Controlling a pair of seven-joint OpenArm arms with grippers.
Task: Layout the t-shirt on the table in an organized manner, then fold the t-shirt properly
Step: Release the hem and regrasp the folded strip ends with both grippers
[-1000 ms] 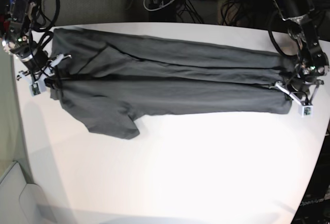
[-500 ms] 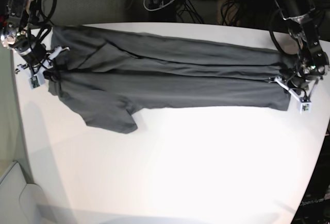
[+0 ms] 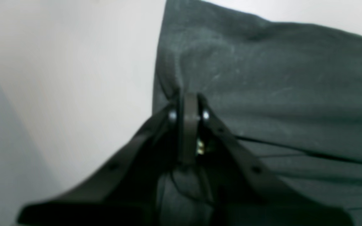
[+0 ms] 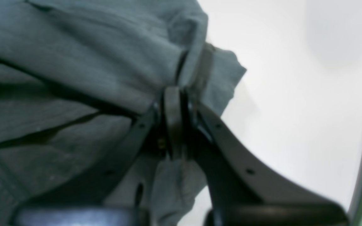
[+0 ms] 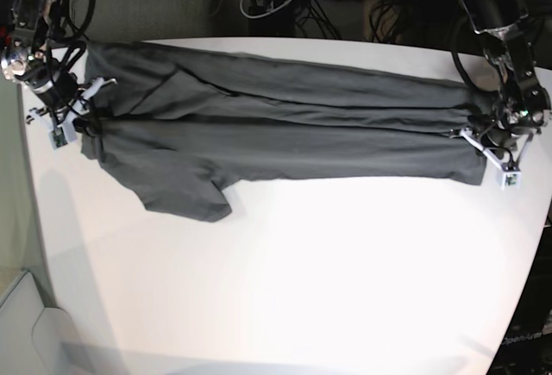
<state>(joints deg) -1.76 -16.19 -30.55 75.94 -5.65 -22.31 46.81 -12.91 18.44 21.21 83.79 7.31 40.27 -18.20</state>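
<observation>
The t-shirt (image 5: 285, 129) lies stretched in a long band across the far half of the table (image 5: 328, 280), its long axis running straight from one gripper to the other. It is soft dark grey cotton, matte, with 2 or 3 lengthwise creases running between the jaws. The table is smooth, white and glossy with rounded corners.

The left gripper (image 5: 477, 134) has its jaws pressed together on the shirt's edge; in the left wrist view the cloth bunches into a small pucker right at the black fingertips (image 3: 196, 106) and spreads flat beyond them. The right gripper (image 5: 82, 121) is likewise clamped on the opposite end, where a hemmed fold of fabric wraps up ahead of the tips. Just beside the right jaws, toward the near side, 1 short sleeve (image 5: 185, 194) splays out flat on the tabletop.
</observation>
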